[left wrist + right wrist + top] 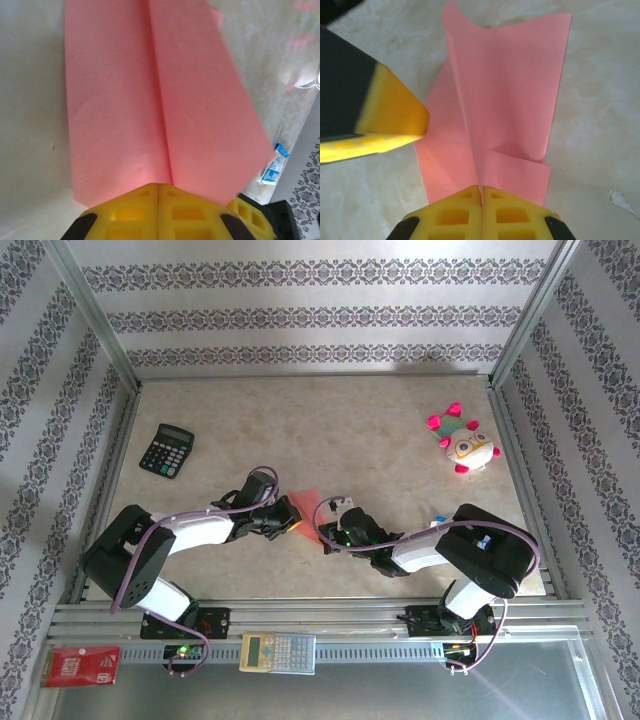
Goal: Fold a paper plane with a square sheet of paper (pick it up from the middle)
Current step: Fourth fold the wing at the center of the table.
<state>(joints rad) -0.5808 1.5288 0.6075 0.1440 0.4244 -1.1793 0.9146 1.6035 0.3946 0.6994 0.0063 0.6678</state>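
I found left gripper (158, 187) and right gripper (481, 189) clamped on the paper (200, 110): light, limp, tearable; best held at its crease.

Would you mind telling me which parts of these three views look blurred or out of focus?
Top external: evenly lit and sharp, with soft shadows under the arms. Left wrist: the pink paper is fairly crisp, but the upper right background smears into blur. Right wrist: the pink paper is sharp, while the left gripper, close to the lens, looks soft.
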